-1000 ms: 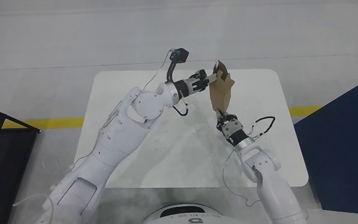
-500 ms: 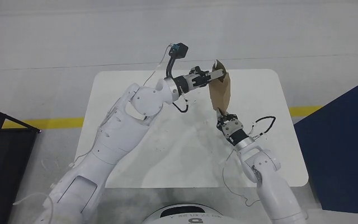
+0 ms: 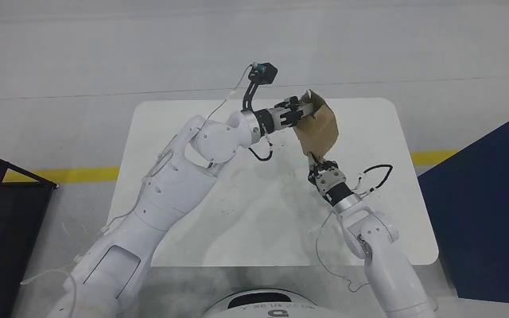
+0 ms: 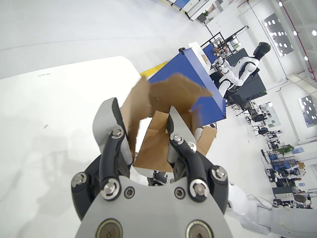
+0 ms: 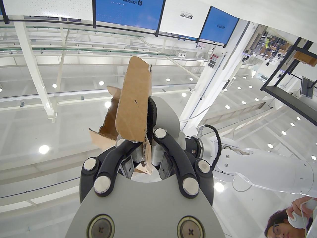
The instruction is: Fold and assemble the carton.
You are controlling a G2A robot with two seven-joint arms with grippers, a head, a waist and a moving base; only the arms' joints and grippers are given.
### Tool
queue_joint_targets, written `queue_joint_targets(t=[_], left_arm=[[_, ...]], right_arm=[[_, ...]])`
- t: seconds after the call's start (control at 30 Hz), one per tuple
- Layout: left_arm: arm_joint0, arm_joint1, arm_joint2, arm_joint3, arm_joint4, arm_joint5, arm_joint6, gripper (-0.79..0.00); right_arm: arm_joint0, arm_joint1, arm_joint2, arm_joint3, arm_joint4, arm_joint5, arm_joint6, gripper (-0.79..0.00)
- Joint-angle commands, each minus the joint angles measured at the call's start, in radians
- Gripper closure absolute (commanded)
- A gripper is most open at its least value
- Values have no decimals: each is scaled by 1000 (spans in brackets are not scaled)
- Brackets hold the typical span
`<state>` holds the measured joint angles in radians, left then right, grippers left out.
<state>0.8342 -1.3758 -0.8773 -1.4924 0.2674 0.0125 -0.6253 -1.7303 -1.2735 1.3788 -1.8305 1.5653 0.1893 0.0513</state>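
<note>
A brown carton (image 3: pixel 320 127) is held upright in the air over the far right part of the white table (image 3: pixel 199 159). Its walls are partly spread and its flaps are loose. My right gripper (image 3: pixel 320 165) is under it, shut on the carton's lower edge. In the right wrist view the gripper (image 5: pixel 146 116) pinches a cardboard panel (image 5: pixel 133 95). My left gripper (image 3: pixel 301 110) is at the carton's upper left side. In the left wrist view this gripper (image 4: pixel 145 117) stands open, its fingers astride the carton (image 4: pixel 171 92), with a flap against one pad.
A blue partition (image 3: pixel 477 207) stands to the right of the table. A dark frame (image 3: pixel 16 199) stands on the floor at the left. The table's near and left areas are bare white surface.
The carton has gone from a narrow, nearly flat shape to a wider, spread one. My left gripper has turned and shifted slightly at its top. The right gripper has stayed put.
</note>
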Motion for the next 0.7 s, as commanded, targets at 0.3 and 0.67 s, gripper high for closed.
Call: queue_joint_targets(t=[0.3,0.67], left_arm=[[2,-1,-27,8,-71,-48,-58,-329],[12,2,-57,26,-101,-42,-64,-385]], right_arm=[[5,-2,18,9,27,7,2,0],[4,-4,30,11,52,22,12,0]])
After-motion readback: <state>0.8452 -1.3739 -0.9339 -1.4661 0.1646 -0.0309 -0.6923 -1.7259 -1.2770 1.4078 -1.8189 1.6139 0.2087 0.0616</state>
